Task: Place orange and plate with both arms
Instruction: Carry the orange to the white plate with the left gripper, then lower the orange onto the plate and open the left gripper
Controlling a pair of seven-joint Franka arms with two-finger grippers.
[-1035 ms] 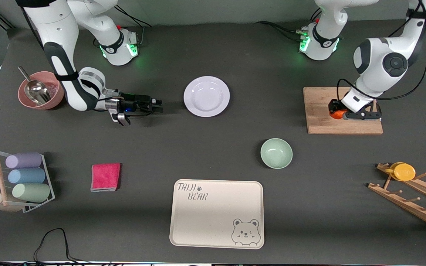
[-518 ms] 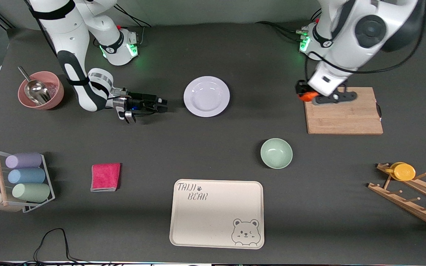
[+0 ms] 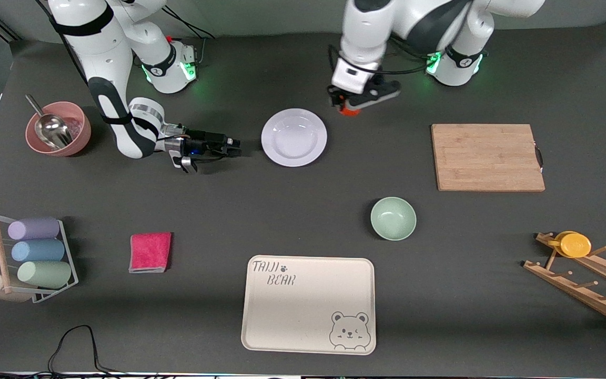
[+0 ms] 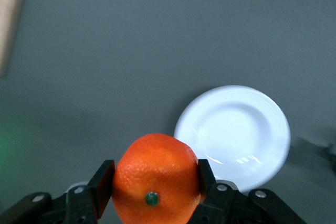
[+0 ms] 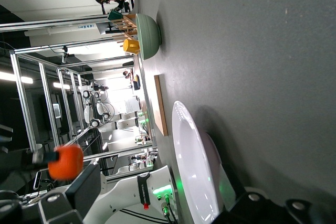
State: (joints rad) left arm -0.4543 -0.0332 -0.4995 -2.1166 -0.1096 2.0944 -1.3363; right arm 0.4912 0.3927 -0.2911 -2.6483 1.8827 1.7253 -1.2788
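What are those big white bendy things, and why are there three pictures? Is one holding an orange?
They are two robot arms. One picture looks down from a high camera; the other two come from cameras on the arms' wrists. The left gripper has its fingers shut on the small round orange, up in the air over the dark table beside the round white plate. The right gripper is open, low beside the plate. A green bowl, wooden board and cream bear tray lie there too.

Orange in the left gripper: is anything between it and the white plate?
Nothing visible. The left gripper holds the orange over bare table beside the plate, whose centre is empty. The open right gripper waits beside the plate's rim.
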